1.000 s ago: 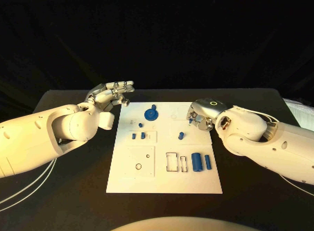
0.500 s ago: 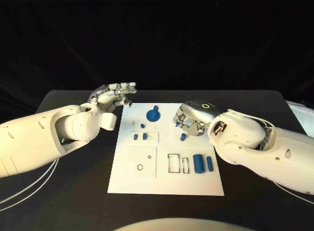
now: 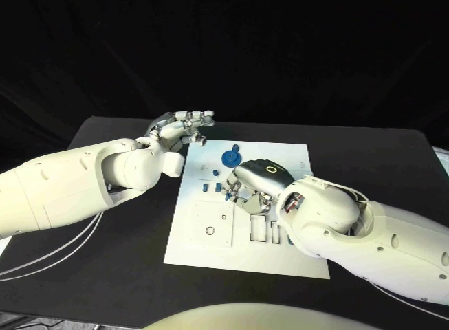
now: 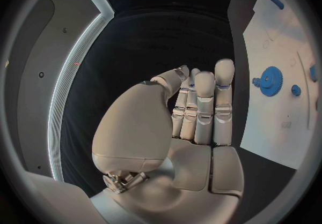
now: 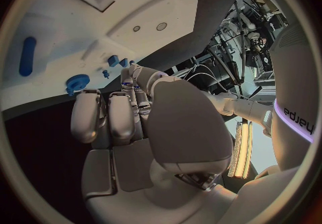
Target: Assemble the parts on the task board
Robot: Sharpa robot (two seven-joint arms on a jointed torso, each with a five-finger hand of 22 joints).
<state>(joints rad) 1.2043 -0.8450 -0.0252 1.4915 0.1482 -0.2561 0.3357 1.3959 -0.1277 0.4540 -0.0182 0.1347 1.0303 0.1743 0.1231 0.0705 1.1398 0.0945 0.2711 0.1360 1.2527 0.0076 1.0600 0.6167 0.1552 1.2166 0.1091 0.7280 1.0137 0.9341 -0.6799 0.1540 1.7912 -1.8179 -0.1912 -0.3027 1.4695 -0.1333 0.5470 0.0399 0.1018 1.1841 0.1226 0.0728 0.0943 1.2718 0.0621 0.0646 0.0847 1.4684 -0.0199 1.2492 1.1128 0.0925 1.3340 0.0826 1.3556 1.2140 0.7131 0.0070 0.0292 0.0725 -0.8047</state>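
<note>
The white task board [image 3: 199, 244] lies in the middle of the black table. A blue gear [image 3: 228, 159] sits at its far end, with small blue pegs [image 3: 205, 184] just nearer. My left hand [image 3: 185, 124] hovers off the board's far left corner, fingers extended and nothing in them. My right hand [image 3: 250, 184] hangs over the board's middle, close to the pegs, with the arm covering the board's right side. In the right wrist view the thumb lies against the fingertips [image 5: 131, 76]; I cannot tell if a part is pinched there. The gear [image 5: 77, 82] and a blue bar [image 5: 27, 55] show beyond.
Bare black table [image 3: 115, 275] surrounds the board. Rectangular recesses [image 3: 257, 229] and a square plate with holes [image 3: 212, 227] lie at the board's near end. The left wrist view shows the gear [image 4: 271, 80] and a peg [image 4: 295, 90] beside the hand.
The camera has shifted. My right hand has moved from the board's right edge in over its middle, next to the pegs. The left hand stays by the far left corner.
</note>
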